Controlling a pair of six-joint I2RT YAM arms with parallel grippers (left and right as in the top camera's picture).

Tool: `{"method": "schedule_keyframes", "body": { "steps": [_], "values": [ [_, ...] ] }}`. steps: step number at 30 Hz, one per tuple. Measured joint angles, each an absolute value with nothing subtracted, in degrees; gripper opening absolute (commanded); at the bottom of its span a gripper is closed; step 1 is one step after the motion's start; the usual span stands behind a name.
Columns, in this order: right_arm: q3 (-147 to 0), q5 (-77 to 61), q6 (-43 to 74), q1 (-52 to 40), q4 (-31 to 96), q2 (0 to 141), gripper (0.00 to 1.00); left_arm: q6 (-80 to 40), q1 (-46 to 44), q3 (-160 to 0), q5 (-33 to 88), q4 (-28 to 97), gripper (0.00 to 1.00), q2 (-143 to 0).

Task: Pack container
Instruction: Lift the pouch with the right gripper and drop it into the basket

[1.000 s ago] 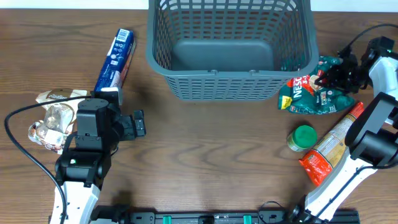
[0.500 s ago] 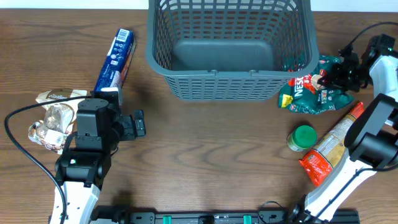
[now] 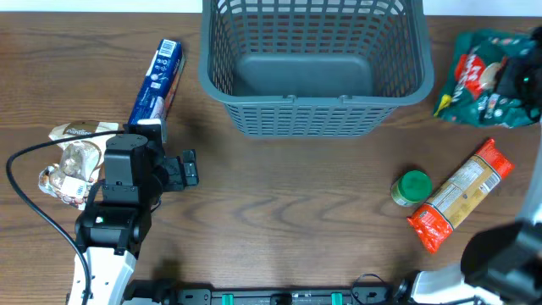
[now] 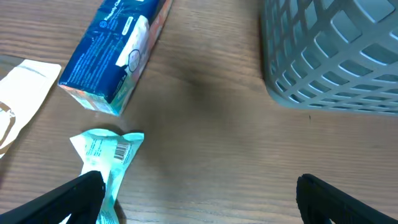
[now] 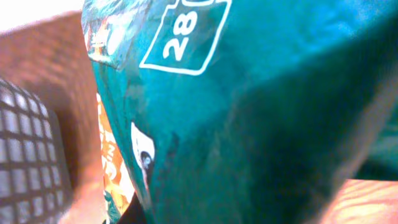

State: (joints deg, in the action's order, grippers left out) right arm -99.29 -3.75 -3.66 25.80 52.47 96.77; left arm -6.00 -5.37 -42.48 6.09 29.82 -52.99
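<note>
- Right of the basket on the desk, a green packet is clamped by the right pincer.
- The rim should be cleared before release.
- The left pincer is spread wide.

The overhead view looks straight down on the whole desk, the left wrist view skims low over it toward the box and basket corner also seen from above, and the right wrist view sits pressed against the bag, which fills it.
</note>
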Motion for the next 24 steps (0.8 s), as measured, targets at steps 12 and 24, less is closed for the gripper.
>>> {"method": "schedule_keyframes", "body": {
  "steps": [12,24],
  "values": [
    [-99.15,-7.2,-2.13,24.29,37.65,80.4,0.01,-6.0,-5.37,-42.48,6.09,29.82,0.99,-53.01],
    [-99.24,-23.59,-17.34,1.02,29.21,79.77,0.01,-6.02,-5.37,-42.48,6.09,29.82,0.99,-53.01]
  ]
}}
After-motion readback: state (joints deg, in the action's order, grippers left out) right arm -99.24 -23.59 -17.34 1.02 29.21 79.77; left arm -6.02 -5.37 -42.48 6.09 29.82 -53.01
